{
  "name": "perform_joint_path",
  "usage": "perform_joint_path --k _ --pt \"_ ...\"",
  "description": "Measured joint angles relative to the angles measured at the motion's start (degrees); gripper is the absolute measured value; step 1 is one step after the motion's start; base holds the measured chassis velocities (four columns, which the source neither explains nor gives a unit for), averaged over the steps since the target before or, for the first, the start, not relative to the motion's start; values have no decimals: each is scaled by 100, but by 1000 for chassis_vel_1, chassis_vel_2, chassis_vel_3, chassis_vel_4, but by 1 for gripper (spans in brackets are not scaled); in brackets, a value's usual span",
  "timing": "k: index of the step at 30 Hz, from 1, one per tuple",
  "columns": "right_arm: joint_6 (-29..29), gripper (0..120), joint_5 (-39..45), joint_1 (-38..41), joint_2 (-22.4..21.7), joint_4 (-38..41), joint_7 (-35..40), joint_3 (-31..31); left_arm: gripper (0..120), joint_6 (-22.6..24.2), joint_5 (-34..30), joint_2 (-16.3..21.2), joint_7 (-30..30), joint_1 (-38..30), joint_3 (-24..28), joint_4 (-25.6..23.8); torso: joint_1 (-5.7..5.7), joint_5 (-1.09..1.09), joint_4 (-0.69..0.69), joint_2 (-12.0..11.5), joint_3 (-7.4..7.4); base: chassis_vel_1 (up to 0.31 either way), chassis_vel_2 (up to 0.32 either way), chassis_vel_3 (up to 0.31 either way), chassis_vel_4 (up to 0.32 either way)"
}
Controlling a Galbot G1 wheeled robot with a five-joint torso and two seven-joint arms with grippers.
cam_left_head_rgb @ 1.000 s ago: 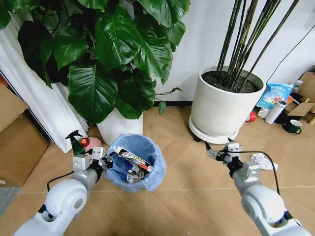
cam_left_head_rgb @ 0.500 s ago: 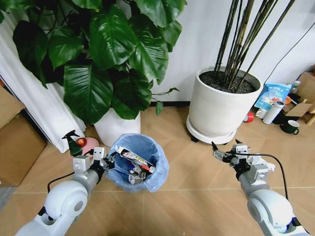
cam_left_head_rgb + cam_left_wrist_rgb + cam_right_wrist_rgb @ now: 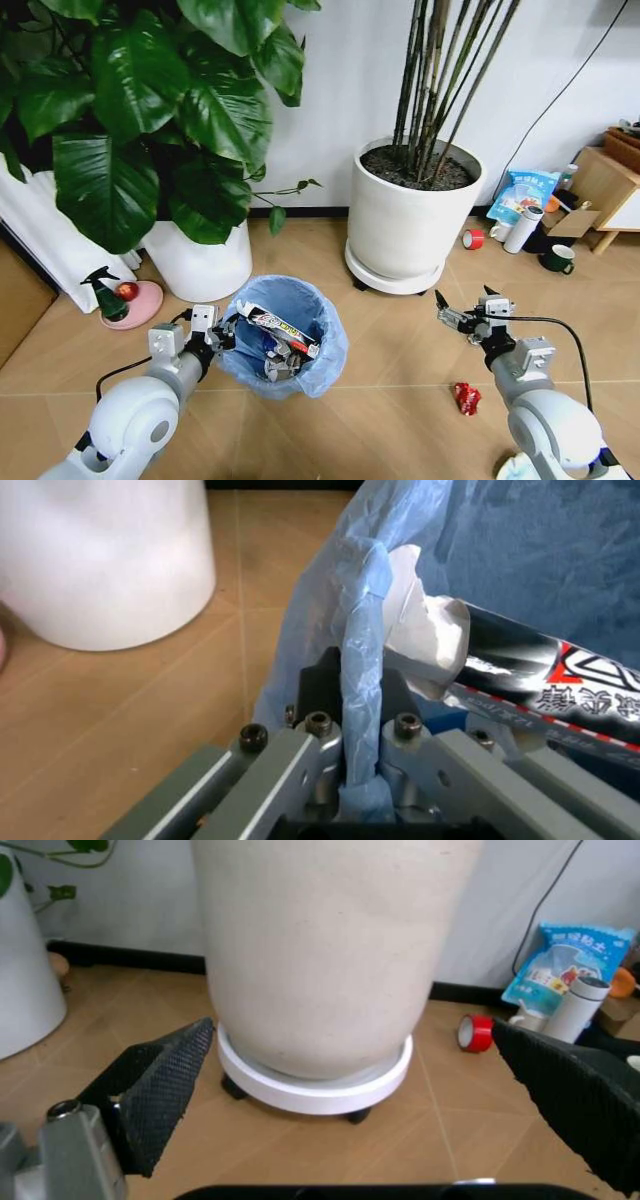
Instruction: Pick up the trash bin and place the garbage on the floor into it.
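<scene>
Left end effector (image 3: 362, 727) clamps trash bin (image 3: 285, 338) rim; right end effector (image 3: 467, 306) gapes, empty

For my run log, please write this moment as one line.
left gripper: shut on trash bin rim | right gripper: open, empty | red wrapper: on floor

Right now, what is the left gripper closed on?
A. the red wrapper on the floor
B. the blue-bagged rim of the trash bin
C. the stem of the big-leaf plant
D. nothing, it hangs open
B: in the left wrist view the left gripper pinches the light-blue bag folded over the trash bin rim; the red wrapper lies untouched near the open right gripper.
</scene>
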Motion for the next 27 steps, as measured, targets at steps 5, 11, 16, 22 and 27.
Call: perform_joint_path --k 5,11,16,22,27 --pt "46 100 -15 -28 -14 -15 -36 25 0 -9 47 -23 -3 75 -7 -60 0 1 -2 0 0 -182 -171 166 170" --pt "90 100 -19 -70 -16 -18 -54 44 0 -21 91 -63 -10 115 -6 -82 0 0 0 0 0 -173 -172 183 179" --pt "377 100 -30 -103 -126 -311 -465 243 0 -28 103 -49 -8 137 -1 -102 1 5 -2 0 0 -145 -147 143 150" --pt "915 100 -40 -316 -504 -910 -1871 845 0 -30 103 19 -4 128 6 -120 1 2 -1 0 0 -35 -36 34 30" --pt "1787 100 -34 -685 -878 -1564 -3210 1382 0 -31 103 7 14 80 33 -121 1 0 0 0 0 9 11 -6 -8"
